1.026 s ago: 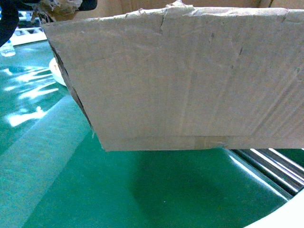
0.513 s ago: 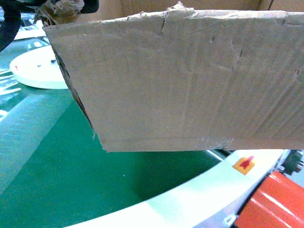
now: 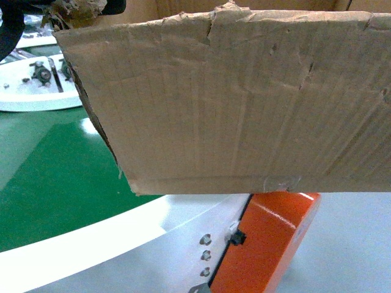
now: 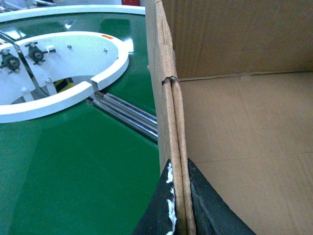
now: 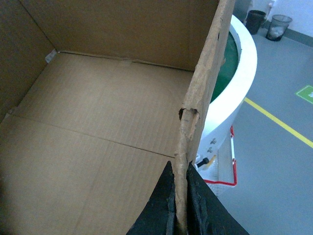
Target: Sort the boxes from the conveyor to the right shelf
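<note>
Lower half of my head view: a glossy dark-green conveyor belt [image 3: 55, 183] with a curved white rim [image 3: 91, 244], an orange metal housing [image 3: 269, 238] and grey floor [image 3: 354, 244] lower right. Above them, filling the upper frame, hangs the large brown corrugated cardboard box [image 3: 244, 104], creased, ragged-rimmed, shredded at its upper-left corner. My left gripper [image 4: 178, 215] pinches its left wall between black fingers; my right gripper [image 5: 181, 210] is clamped on the opposite wall. Further off, right wrist view upper right, a yellow floor line [image 5: 279, 122] and two dark bins [image 5: 266, 22].
</note>
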You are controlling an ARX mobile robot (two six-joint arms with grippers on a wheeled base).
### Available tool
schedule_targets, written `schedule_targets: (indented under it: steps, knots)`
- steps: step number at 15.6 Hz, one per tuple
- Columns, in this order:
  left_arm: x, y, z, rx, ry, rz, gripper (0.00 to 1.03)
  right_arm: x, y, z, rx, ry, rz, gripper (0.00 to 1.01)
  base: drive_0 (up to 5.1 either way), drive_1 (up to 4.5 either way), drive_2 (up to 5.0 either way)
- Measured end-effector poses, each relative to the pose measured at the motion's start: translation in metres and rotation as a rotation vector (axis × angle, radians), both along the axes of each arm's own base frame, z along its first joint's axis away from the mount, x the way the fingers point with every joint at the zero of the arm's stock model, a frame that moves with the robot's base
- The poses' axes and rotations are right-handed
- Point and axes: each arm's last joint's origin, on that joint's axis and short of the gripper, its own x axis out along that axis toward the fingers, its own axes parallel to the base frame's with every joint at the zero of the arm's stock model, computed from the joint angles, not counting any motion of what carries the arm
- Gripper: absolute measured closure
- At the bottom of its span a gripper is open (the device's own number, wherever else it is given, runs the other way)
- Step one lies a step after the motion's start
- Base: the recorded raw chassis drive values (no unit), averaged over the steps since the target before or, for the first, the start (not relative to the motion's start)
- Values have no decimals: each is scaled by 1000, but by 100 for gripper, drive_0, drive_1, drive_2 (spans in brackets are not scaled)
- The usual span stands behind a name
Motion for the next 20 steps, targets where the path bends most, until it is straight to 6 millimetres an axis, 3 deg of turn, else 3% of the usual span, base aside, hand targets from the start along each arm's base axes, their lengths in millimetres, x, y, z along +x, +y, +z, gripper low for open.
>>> schedule_targets:
  steps: [20]
  knots:
    - [0, 0, 0, 0, 1, 0, 101, 0, 0, 0, 0, -1, 1, 99, -150, -150, -150]
